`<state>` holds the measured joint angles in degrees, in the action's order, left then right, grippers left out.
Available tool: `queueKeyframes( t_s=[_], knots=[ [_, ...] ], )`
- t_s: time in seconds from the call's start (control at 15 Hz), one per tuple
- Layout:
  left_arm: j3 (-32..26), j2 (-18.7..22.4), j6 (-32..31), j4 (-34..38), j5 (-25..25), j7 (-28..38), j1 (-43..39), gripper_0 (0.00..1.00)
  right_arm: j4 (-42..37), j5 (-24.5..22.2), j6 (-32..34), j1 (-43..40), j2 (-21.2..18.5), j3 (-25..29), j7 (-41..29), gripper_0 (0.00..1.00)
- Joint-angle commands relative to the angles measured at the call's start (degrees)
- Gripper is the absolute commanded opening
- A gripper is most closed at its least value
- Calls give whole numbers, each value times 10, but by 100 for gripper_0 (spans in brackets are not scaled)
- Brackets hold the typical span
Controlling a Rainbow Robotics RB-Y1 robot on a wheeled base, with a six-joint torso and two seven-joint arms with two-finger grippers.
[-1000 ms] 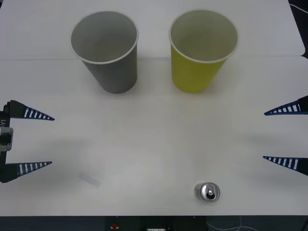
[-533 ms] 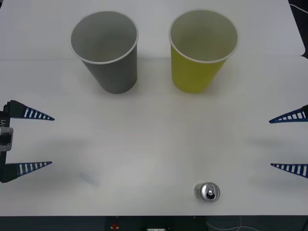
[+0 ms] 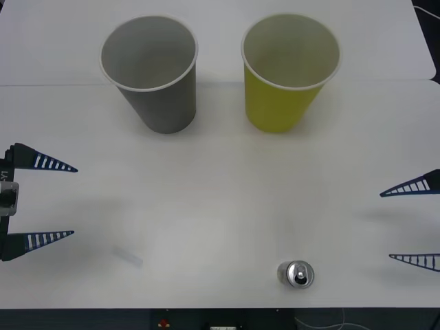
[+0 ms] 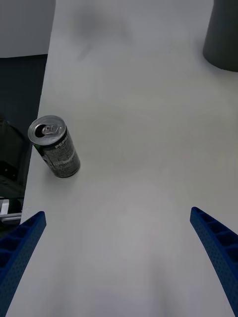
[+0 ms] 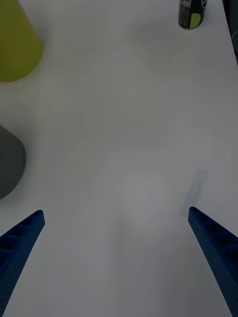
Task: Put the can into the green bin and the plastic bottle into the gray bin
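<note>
The can (image 3: 296,273) stands upright near the table's front edge, right of centre; it also shows as the can (image 4: 53,147) and the can (image 5: 191,14). The green bin (image 3: 289,69) and the gray bin (image 3: 149,72) stand side by side at the back. A faint, clear oblong (image 3: 127,256), apparently a flat mark or piece of tape, lies front left; it shows as the oblong (image 5: 197,190). My right gripper (image 3: 386,226) hovers open at the right edge, right of the can and slightly farther back. My left gripper (image 3: 74,201) is open at the left edge, empty.
The white table's front edge (image 3: 220,307) runs just in front of the can. A seam (image 3: 220,83) crosses the tabletop at the bins. The green bin (image 5: 15,42) and the gray bin (image 5: 9,163) show in the left wrist view, and the gray bin (image 4: 223,34) in the right wrist view.
My right gripper has shifted toward the table's front edge, closer to the can's line, still open. The left gripper, the can and both bins have not moved.
</note>
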<state>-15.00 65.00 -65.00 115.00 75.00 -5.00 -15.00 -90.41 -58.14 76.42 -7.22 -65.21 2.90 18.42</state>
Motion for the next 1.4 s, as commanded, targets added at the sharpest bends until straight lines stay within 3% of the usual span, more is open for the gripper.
queueKeyframes(
  t_s=[0.07,0.6,1.4],
  knots=[
    [0,0,0,0,0,0,0,100,40,29,5,16,0,-43,53,100],
    [0,0,0,0,0,0,0,100,182,113,55,62,17,-149,171,100],
    [0,0,0,0,0,0,0,100,241,94,60,67,127,-186,187,100]
  ],
)
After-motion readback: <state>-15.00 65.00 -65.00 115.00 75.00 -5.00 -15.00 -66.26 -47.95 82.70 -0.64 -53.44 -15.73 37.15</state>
